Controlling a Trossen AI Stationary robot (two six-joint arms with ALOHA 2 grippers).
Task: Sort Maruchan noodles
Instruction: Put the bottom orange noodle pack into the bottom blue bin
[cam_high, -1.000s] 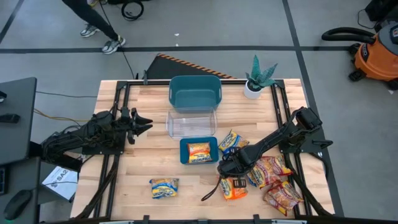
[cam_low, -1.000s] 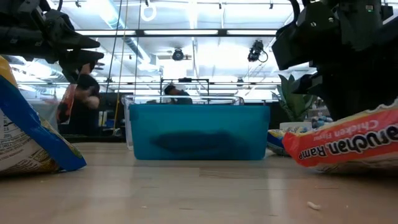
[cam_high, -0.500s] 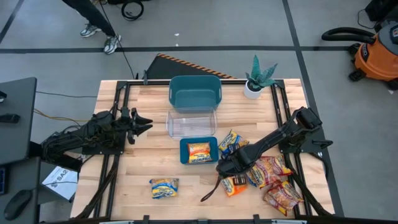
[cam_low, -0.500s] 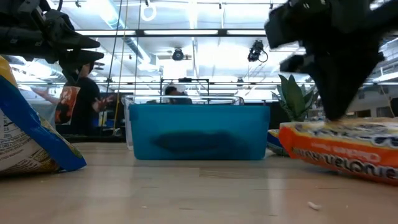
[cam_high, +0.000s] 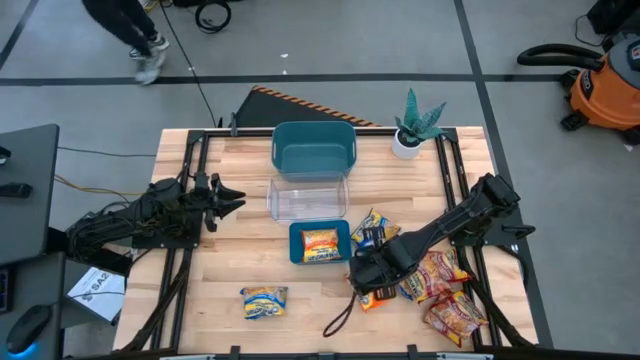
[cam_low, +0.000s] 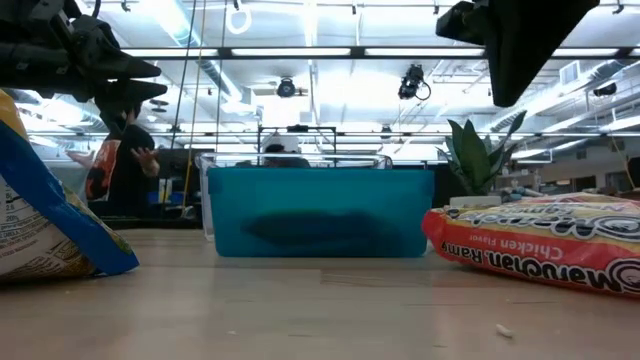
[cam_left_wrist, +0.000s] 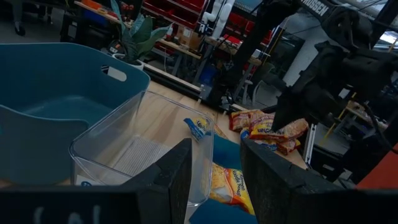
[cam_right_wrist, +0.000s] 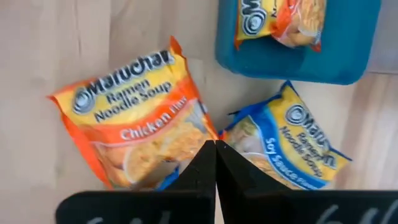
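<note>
My right hand (cam_high: 366, 283) is rising right over the orange chicken packet (cam_right_wrist: 134, 118), fingers pressed together with nothing between them, so no grip. The packet lies flat on the table (cam_high: 210, 270), just beside the small teal bin (cam_high: 296, 243), probably staged for that bin since one orange packet (cam_high: 320, 244) is already inside. Crinkly glossy plastic, looks slippery. Left hand (cam_high: 228, 198) waits beside the clear bin (cam_high: 306, 199), slightly spread, empty.

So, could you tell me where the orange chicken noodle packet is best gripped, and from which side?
I would come straight down from above, since the orange packet lies flat, label up, on the table. Pinch the edge that faces bare wood, away from the soy sauce packet crowding its other side. The right hand is shut, rising over it, and would need to open first.
</note>
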